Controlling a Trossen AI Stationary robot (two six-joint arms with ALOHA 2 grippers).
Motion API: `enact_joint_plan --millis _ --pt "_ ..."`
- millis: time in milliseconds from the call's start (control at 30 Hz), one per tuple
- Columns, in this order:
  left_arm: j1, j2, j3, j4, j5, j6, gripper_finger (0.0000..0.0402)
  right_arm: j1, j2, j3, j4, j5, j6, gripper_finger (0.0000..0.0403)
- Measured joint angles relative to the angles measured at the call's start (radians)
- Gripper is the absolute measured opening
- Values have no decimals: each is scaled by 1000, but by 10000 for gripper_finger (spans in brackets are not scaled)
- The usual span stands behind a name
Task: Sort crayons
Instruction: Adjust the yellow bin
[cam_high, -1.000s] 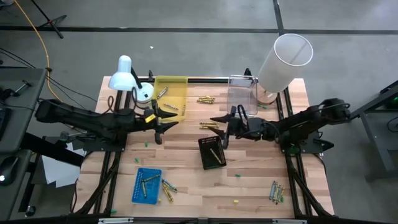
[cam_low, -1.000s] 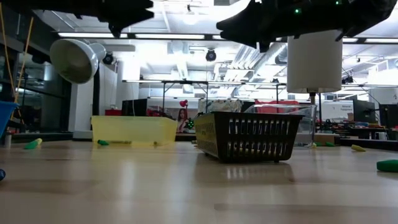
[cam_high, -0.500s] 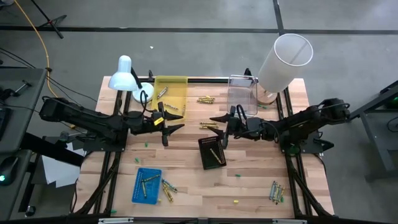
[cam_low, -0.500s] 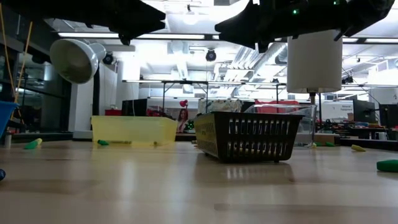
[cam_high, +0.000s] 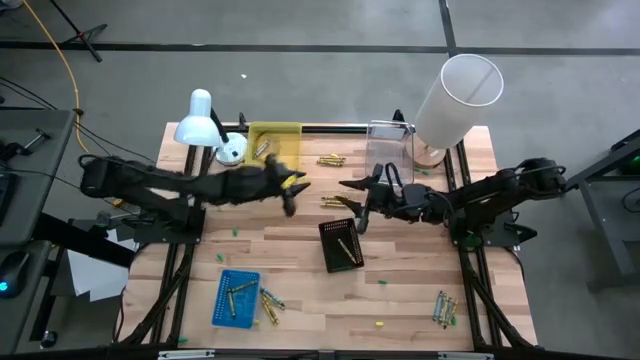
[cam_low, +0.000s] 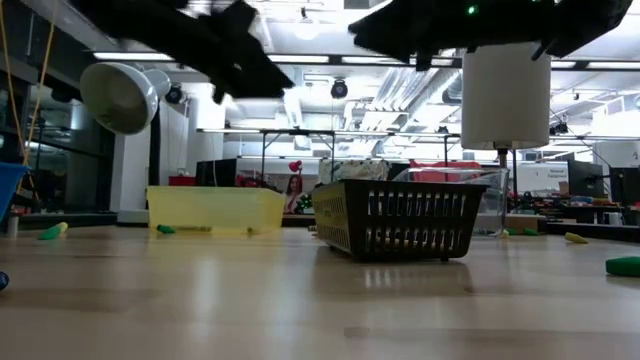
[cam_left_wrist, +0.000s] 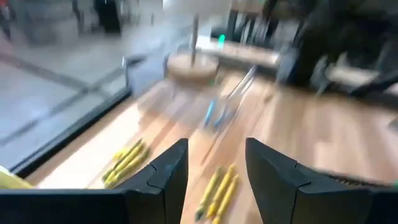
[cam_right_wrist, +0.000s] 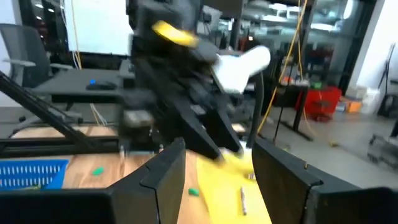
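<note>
The left gripper is hanging above the table just beside the yellow tray, its fingers spread apart and gripping nothing; in its wrist view a trio of yellow crayons is lying on the wood below the gap. The right gripper is hovering over the table's middle, above the far end of the black basket, fingers also parted and empty. Crayons are lying scattered: one group between the yellow tray and the clear tray, another between the two grippers, some in the blue tray, a few beside it, and a bunch near the table's right front corner
</note>
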Motion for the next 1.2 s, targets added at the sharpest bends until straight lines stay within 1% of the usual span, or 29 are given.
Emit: enact_joint_plan --millis 100,167,267,333,433,500,567,733,867,933,1000,1200 --pt "90 146 184 -240 103 23 140 5 -45 0 -3 -1 -26 179" --pt "134 255 304 -392 116 78 136 11 -77 0 -6 -2 -29 179" --pt "191 407 478 -573 117 165 133 19 -119 2 -12 -3 -27 179" --pt "227 497 587 -667 139 230 133 25 -135 2 -26 -3 -27 179" --pt "279 608 731 -801 217 348 133 32 -145 2 -54 -3 -27 179" --pt "308 664 813 -878 264 450 132 37 -146 1 -65 -3 -27 179" --pt "335 712 877 -919 280 560 131 37 -146 1 -71 -3 -27 179" --pt "376 786 965 -938 273 796 131 37 -147 1 -90 -3 -23 179" --pt "382 816 976 -942 174 963 131 37 -147 1 -98 -3 -23 179" --pt "383 832 978 -943 145 1000 131 37 -147 1 -100 -3 -23 179" --pt "389 849 978 -970 141 1010 131 37 -147 1 -107 -3 -23 179" --pt "413 906 981 -1018 185 1010 131 37 -147 1 -114 -3 -23 179"
